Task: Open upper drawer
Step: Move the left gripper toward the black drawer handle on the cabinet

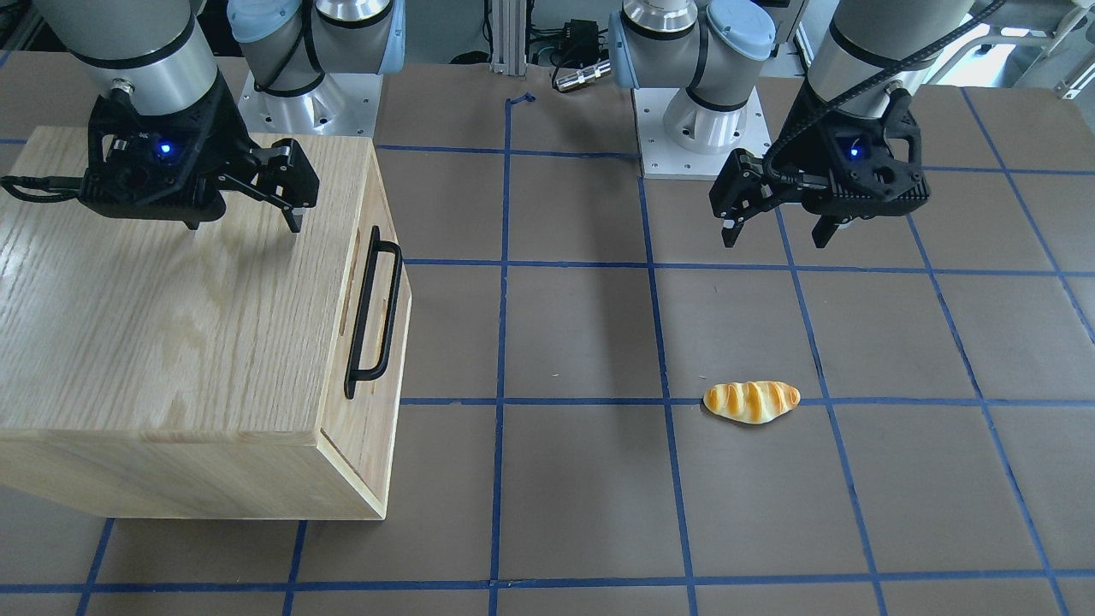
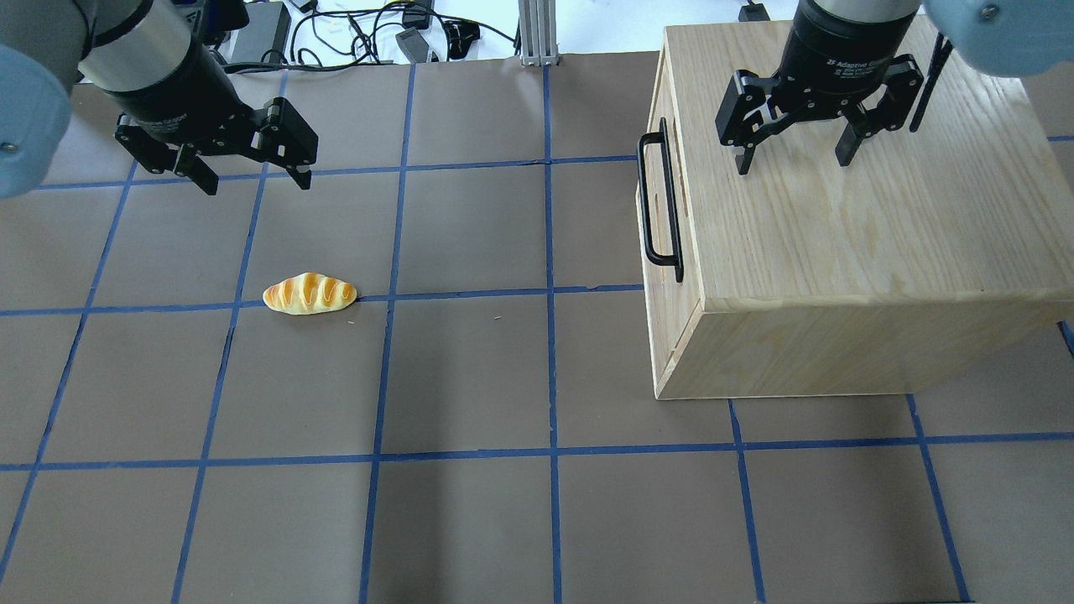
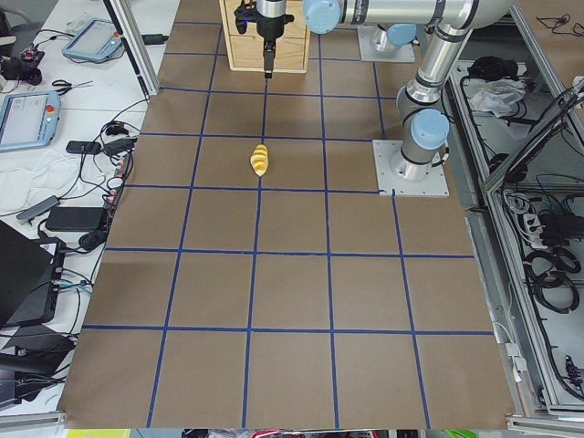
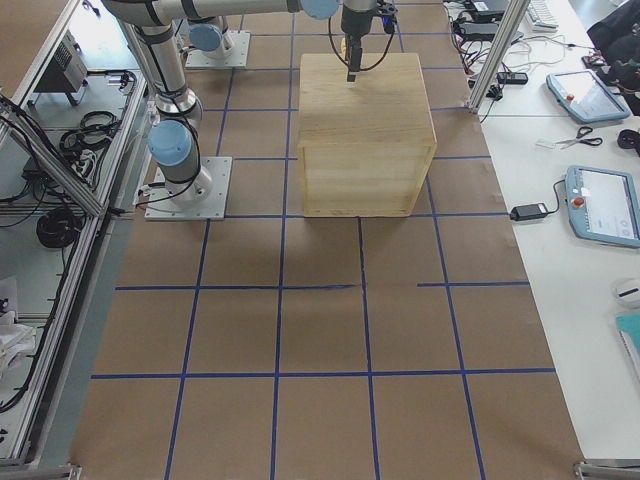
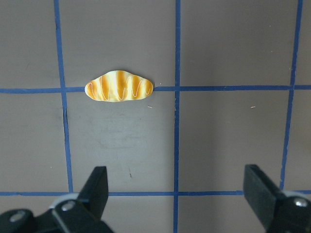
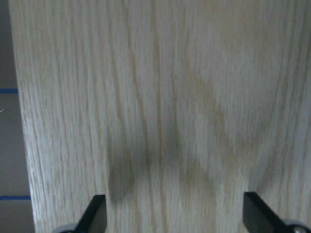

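Observation:
The upper drawer (image 1: 351,428) is the top part of the oak cabinet's front and sits flush and closed. Its long black bar handle (image 1: 374,312) also shows in the overhead view (image 2: 660,201). My right gripper (image 2: 793,161) is open and empty and hovers over the cabinet top (image 2: 839,226), set back from the handle. It also shows in the front view (image 1: 245,224), and its wrist view shows only wood grain between its fingers (image 6: 95,216). My left gripper (image 2: 256,183) is open and empty over the table, far from the cabinet, and also shows in the front view (image 1: 776,239).
A toy bread roll (image 2: 310,294) lies on the brown table below my left gripper and also shows in the left wrist view (image 5: 119,87). Blue tape lines grid the table (image 2: 470,377). Cables and an aluminium post (image 2: 537,33) stand at the far edge.

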Motion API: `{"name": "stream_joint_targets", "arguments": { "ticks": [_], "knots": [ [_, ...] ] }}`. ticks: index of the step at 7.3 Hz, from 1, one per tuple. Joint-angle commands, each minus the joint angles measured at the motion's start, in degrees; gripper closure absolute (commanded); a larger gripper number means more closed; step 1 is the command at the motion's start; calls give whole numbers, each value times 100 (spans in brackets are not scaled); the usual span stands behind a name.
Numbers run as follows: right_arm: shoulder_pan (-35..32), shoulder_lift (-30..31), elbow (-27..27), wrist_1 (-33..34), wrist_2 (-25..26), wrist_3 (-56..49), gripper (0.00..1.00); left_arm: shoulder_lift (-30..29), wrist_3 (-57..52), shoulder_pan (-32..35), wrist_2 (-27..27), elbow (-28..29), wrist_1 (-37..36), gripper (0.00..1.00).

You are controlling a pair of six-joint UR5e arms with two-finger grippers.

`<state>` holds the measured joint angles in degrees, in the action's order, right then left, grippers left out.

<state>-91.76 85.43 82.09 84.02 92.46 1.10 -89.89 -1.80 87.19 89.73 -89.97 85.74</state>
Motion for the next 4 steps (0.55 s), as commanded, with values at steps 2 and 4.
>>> {"name": "stream_joint_targets", "arguments": {
  "ticks": [2,4],
  "knots": [
    [0,0,0,0,0,-4,0,-212,720,52,-588,6,-354,0],
    [0,0,0,0,0,4,0,-319,1118,149,-937,23,-513,0]
  ]
}}
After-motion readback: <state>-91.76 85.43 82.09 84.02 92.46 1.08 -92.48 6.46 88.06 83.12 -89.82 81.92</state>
